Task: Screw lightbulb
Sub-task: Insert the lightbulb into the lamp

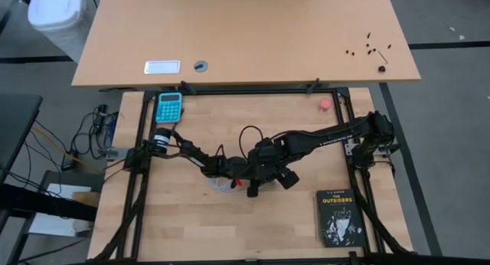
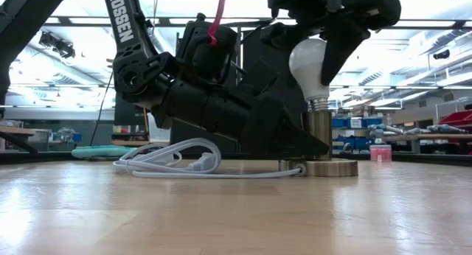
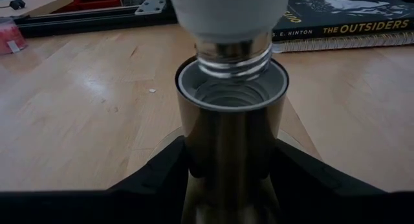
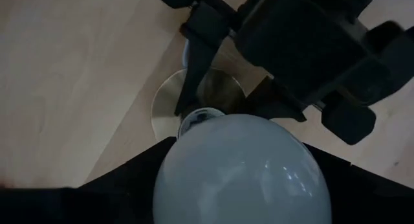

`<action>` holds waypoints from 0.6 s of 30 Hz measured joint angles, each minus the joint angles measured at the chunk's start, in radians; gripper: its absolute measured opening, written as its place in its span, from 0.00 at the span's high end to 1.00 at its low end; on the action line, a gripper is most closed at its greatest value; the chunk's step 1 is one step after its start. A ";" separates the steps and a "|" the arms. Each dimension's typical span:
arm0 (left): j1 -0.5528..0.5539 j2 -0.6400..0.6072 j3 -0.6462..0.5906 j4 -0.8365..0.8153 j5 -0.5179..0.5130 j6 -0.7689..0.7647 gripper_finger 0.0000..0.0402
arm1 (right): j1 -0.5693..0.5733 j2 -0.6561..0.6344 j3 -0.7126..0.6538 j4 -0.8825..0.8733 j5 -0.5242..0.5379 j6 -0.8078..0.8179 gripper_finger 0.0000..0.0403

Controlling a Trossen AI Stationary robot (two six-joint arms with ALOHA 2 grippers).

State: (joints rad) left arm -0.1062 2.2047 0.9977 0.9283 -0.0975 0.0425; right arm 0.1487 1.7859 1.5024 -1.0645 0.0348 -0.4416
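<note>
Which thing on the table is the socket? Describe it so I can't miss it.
On the wooden table, find the white coiled cord. It ends at a brass disc, from which the socket rises upright. It alone sits directly under the lightbulb.

the lightbulb sits straight above the socket, its screw end at the socket's mouth. the socket stands on a round base mid table, its cord lying to the left. a book lies near right, a calculator far left.
</note>
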 joint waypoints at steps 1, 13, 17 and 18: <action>0.000 0.000 0.000 0.000 -0.001 -0.001 0.51 | -0.002 0.000 0.000 -0.001 -0.002 0.001 0.28; 0.000 0.000 0.000 0.001 -0.004 -0.001 0.51 | -0.006 0.000 -0.002 0.018 -0.013 -0.003 0.28; 0.000 0.000 0.000 0.001 -0.004 -0.002 0.51 | -0.006 0.000 -0.032 0.039 -0.025 -0.002 0.28; 0.000 0.000 -0.001 0.001 -0.004 -0.002 0.51 | -0.006 0.000 -0.036 0.043 -0.025 -0.002 0.28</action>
State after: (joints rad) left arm -0.1062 2.2047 0.9970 0.9295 -0.1013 0.0406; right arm 0.1429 1.7863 1.4669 -1.0220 0.0097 -0.4438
